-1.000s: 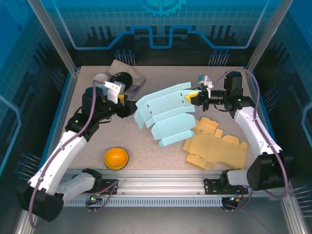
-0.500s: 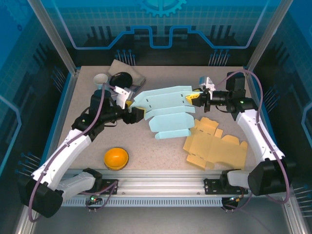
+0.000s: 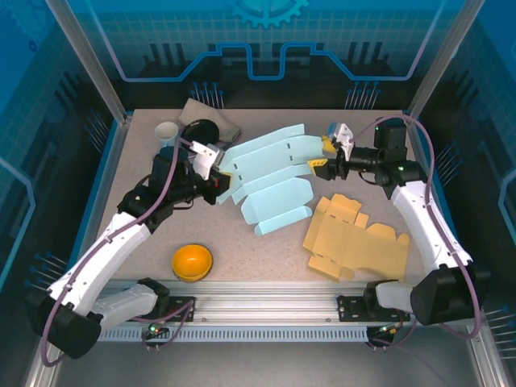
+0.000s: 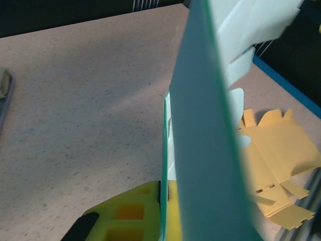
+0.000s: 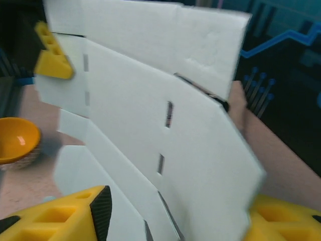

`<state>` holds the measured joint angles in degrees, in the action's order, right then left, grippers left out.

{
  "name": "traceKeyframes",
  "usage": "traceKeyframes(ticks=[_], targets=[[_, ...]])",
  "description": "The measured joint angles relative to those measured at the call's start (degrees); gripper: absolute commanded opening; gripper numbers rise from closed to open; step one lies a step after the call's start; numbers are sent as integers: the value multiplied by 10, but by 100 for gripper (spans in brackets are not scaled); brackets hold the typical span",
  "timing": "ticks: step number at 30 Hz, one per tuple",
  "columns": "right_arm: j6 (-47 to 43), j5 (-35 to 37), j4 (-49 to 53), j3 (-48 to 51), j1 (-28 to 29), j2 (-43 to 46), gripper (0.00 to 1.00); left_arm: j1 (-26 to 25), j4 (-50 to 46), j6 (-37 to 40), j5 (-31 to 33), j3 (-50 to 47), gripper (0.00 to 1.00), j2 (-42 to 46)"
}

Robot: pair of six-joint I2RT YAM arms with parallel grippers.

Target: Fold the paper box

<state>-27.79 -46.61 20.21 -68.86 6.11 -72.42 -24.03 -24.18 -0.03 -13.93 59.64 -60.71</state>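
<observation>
Light-blue box blank (image 3: 270,173) is held up at mid desk (image 3: 242,250), long axis L-R btwn the arms. Left end is pinched by the left gripper (image 3: 218,178); right gripper (image 3: 323,151) is spread around the right edge, not clamped imo.

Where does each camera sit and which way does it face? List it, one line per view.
Top external: above and behind, looking down at the table; left arm and right arm, bases nearest.
Left wrist: looks rightward along the edge-on blue sheet toward the tan blank; left fingers clamp it.
Right wrist: faces the sheet's broad side, orange bowl beyond; right fingers open.
Shared: the blue sheet, all views.
</observation>
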Motion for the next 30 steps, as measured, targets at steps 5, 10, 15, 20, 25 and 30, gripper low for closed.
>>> traceKeyframes(ticks=[5,10,15,20,25,30], targets=[[-111,92,22,-100,45,-1,63,-19,-81,46,58,59,0,-10],[-253,173,60,-170,168,-26,62,-42,-134,82,123,93,0,-16],[-227,238,73,-228,214,-92,57,-56,-158,101,173,96,0,-18],[-157,271,94,-251,227,-119,57,-60,-160,114,201,94,0,-18],[-195,267,129,-222,248,-110,56,-61,-160,129,207,82,0,-18],[-241,285,160,-222,254,-116,56,-62,-160,142,206,76,0,-18]])
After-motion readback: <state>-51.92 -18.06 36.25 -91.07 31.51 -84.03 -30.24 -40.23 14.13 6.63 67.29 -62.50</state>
